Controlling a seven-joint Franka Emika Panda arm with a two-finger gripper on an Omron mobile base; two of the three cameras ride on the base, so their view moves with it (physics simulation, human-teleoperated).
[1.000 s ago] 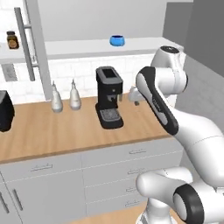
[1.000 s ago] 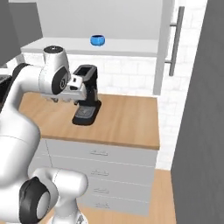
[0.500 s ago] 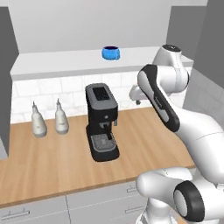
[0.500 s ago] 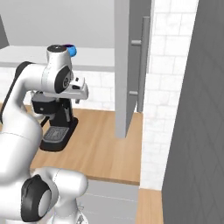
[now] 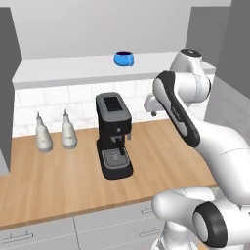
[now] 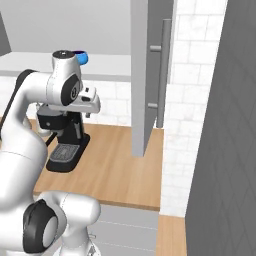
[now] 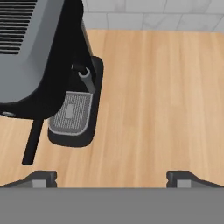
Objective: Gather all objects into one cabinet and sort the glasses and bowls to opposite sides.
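Now, gripper: the two-finger gripper [image 7: 112, 177] hangs above the wooden counter, its dark finger tips [image 7: 39, 178] standing wide apart with nothing between them; it is open and empty.
Bowl: the small bright blue bowl [image 5: 124, 58] sits on the white shelf board [image 5: 73, 68] of the wall cabinet, higher than the hand and off to its side in the left base view; in the right base view it peeks out beside the arm's top joint [image 6: 81, 57].
Coffee machine: the black and grey coffee machine [image 5: 114, 134] stands on the light wooden counter [image 5: 166, 156], near the hand and lower than it; in the hand view its grey ribbed drip tray [image 7: 72, 113] lies ahead of the left finger tip.
Bottles: two white bottles [image 5: 68, 132] stand side by side against the tiled wall, beyond the coffee machine from the hand.
Door: the tall grey cabinet door with a bar handle [image 6: 150, 75] hangs open, well apart from the hand.
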